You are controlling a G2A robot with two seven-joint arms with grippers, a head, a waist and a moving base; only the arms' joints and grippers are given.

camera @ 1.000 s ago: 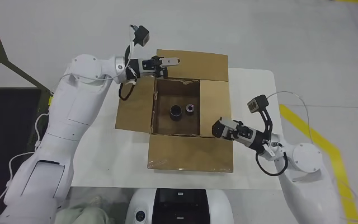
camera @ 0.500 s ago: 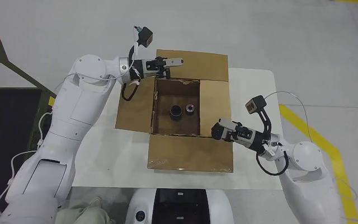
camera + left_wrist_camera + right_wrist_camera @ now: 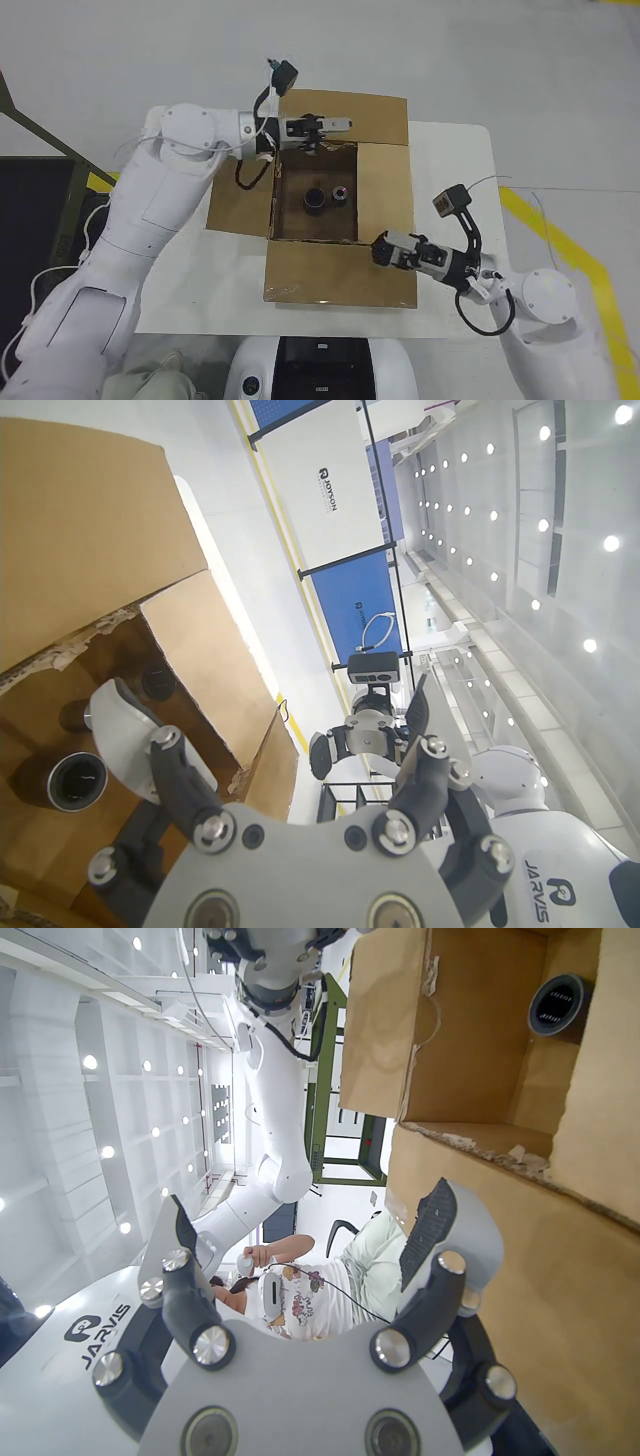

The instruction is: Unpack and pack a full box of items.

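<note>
Both arms shifted over the last second. Right tool [image 3: 378, 250] drew back a little toward the robot and now sits over the near right corner of the box [image 3: 330, 225], where the near and right flaps [image 3: 340, 275] meet. Left tool [image 3: 330, 133] swung rightward along the far rim, from the far left corner to about mid-rim, and now hangs over the far edge of the opening. Right tool is released, fingers spread with nothing between them. Left tool is likewise released and empty. Progress, as a judgement: the box stands on the white desk [image 3: 450, 160] with all flaps folded out, so opening is done. Its contents lie on the box floor, neither tool has taken anything, and the box looks far from full. Whether this is late unpacking or early packing cannot be told. Either way the remaining items need handling, and the flaps are not closed. Counts, near to far: two tools, one desk, one box, four flaps. Top view shows two items inside, a dark cylinder [image 3: 313, 199] about mid-floor and a small capped item [image 3: 341, 192] just beside it toward the right wall. Left wrist view has a third dark shape [image 3: 72, 716] partly behind a finger, and it is unclear whether that is a separate item.
</note>
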